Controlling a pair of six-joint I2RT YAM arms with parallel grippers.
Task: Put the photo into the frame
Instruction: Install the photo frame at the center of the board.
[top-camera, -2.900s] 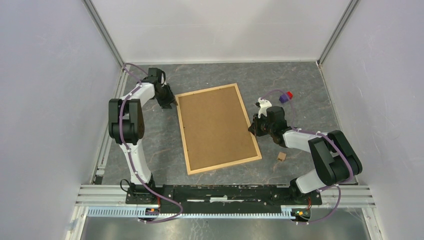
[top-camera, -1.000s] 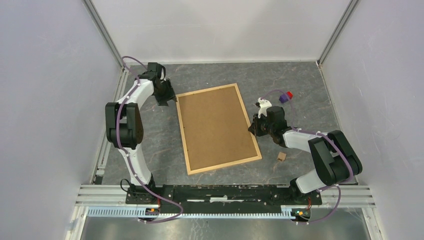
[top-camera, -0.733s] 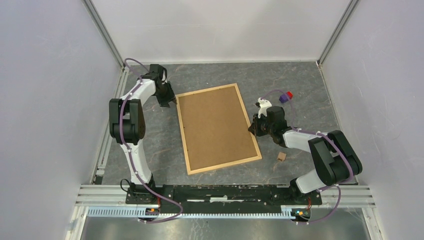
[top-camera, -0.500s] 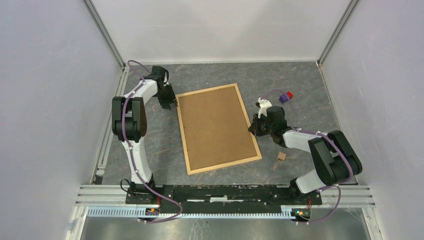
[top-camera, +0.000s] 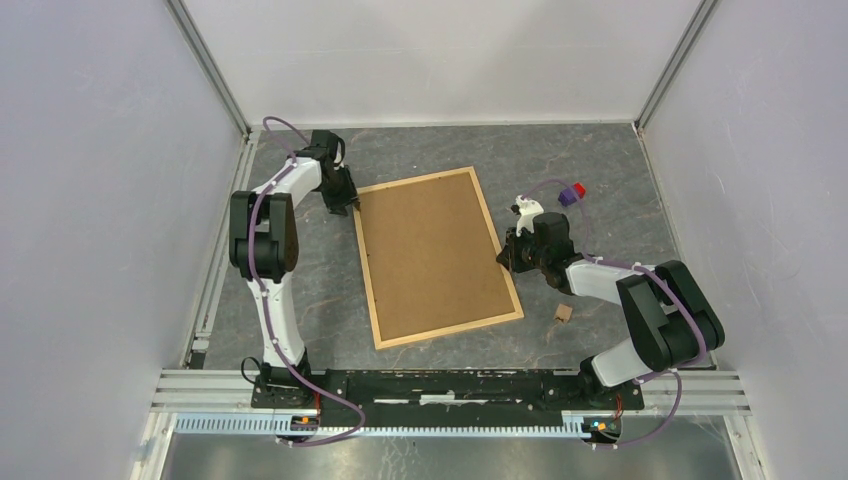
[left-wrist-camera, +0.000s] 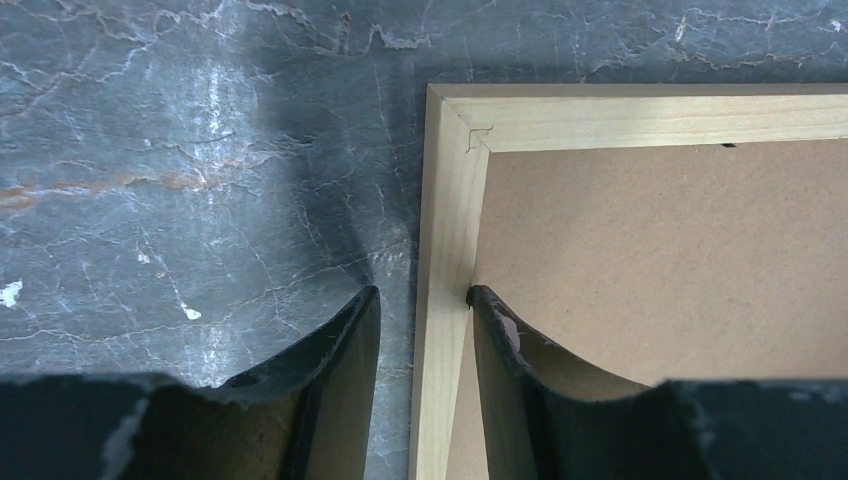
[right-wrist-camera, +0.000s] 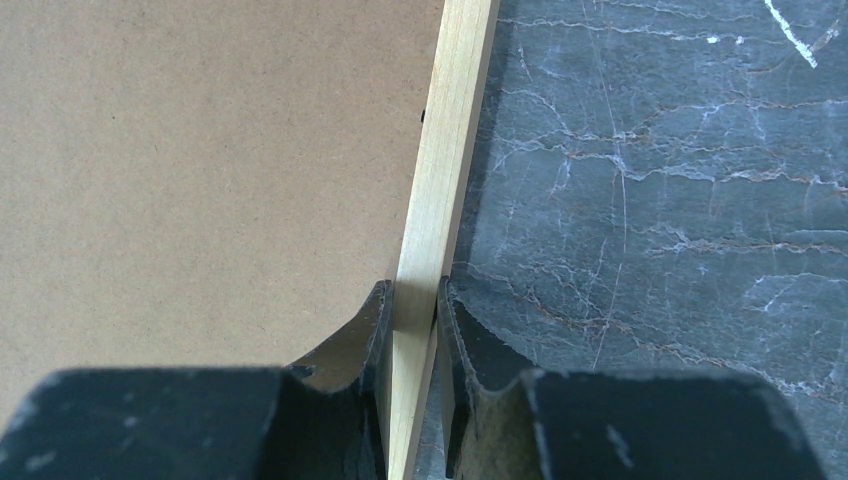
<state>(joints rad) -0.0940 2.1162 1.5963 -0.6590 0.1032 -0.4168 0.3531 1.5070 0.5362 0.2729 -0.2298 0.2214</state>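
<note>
The frame lies back-up in the middle of the table, turned a little off square, its fibreboard back facing up; the photo is not in view in any picture, so whether it sits under that back cannot be told.

The frame looks light but wide, and its thin wood strips are likely to flex or twist if it is lifted from one point; the wood seems smooth and hard, so a shallow pinch could slide. The best hold is across a long side strip, one arm on each side, so the load is shared and it stays level.

The right fingers are clenched on the strip facing the table's right edge, one tip on the inner face and one on the outer. The left fingers are released and straddle the opposite strip near the frame's far-left corner; the inner tip touches the strip, the outer one stands just apart from it.

Against the earlier views, the left arm has barely moved, its fingers already at the strip; the frame and right arm have not shifted.
</note>
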